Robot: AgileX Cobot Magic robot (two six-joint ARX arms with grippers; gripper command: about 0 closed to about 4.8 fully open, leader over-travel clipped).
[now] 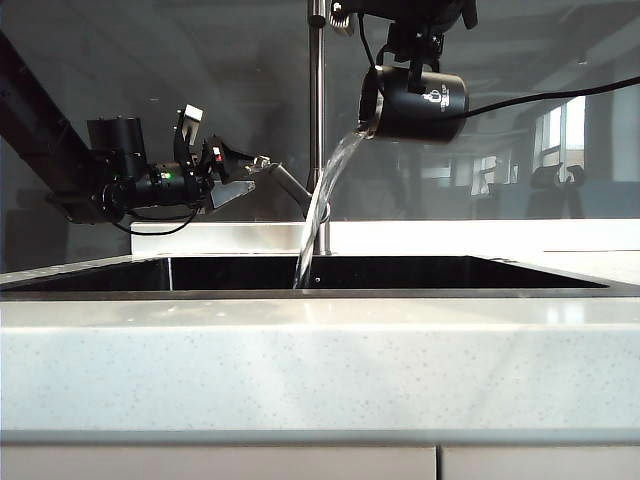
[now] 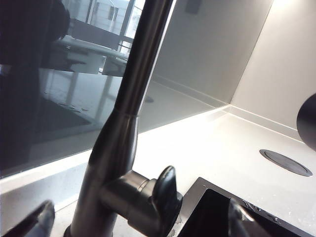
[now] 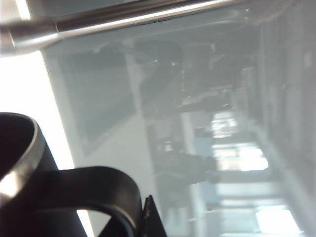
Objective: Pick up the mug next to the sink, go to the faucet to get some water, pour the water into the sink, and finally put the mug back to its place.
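Hanging tipped from right gripper (image 1: 413, 62) | mug (image 1: 420, 103) | over sink (image 1: 400, 272)

The exterior view is sharp and evenly lit, with the pale bench (image 1: 320, 360) bright and the sink (image 1: 420, 272) interior almost black. The dark glossy backsplash (image 1: 200, 60) mirrors bright windows. In the left wrist view the faucet (image 2: 129, 113) is fairly sharp, daylight glaring at the upper right. The right wrist view is hazy overall, washed out along one edge, the mug (image 3: 29, 192) rim catching a highlight.
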